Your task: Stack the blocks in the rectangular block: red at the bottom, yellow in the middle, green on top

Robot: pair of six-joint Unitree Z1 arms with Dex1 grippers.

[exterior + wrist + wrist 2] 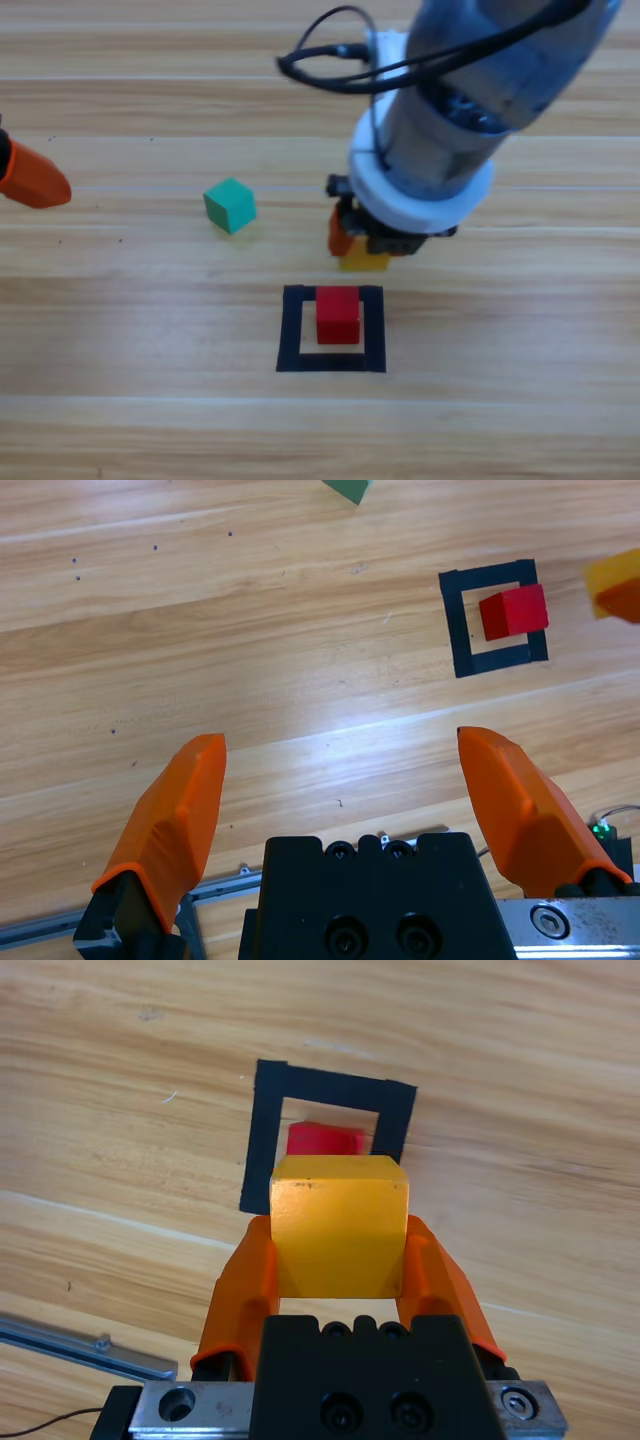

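The red cube (pixel 338 313) sits inside the black tape rectangle (pixel 291 330), toward its far side. My right gripper (pixel 358 245) is shut on the yellow cube (pixel 363 260), holding it just behind the rectangle's far edge. In the right wrist view the yellow cube (pixel 340 1224) fills the space between the jaws, with the red cube (pixel 325 1140) partly hidden behind it. The green cube (pixel 230 205) rests on the table to the left. My left gripper (pixel 345 780) is open and holds nothing; only one orange jaw tip shows at the high view's left edge.
Bare wood surrounds the rectangle. The right arm's grey body and black cable (pixel 330 60) hang over the table's far middle. A metal rail (pixel 85 1348) lies at the right wrist view's lower left.
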